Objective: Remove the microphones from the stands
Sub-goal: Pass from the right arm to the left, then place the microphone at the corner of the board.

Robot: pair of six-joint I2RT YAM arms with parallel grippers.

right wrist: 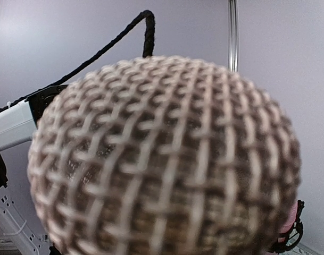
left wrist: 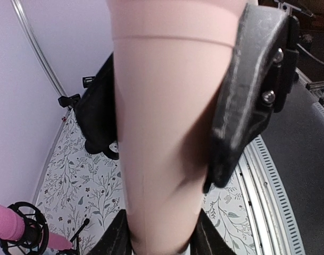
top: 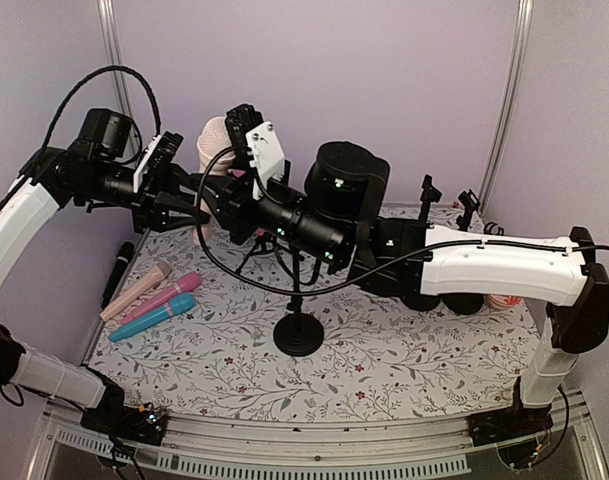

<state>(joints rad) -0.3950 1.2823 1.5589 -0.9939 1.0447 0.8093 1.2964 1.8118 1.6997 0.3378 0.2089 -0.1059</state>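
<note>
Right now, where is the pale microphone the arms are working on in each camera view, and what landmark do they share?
Top external: microphone, upper left, only its mesh head showing behind the arms.
Left wrist: its smooth barrel fills the centre.
Right wrist: its mesh head fills the frame.
Shared landmark: the lilac wall.

Mic (top: 212,142) rear-L above table (top: 404,365), stand base (top: 298,335) centre, 4 loose mics (top: 166,297) L of it, 3 prob. touching.

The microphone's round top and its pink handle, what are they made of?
The round top looks like woven metal wire mesh, pale and shiny: you can see crossing strands with dark gaps. The handle looks like smooth matte plastic, pale pink, with a thin seam line around it; it could be painted metal.
</note>
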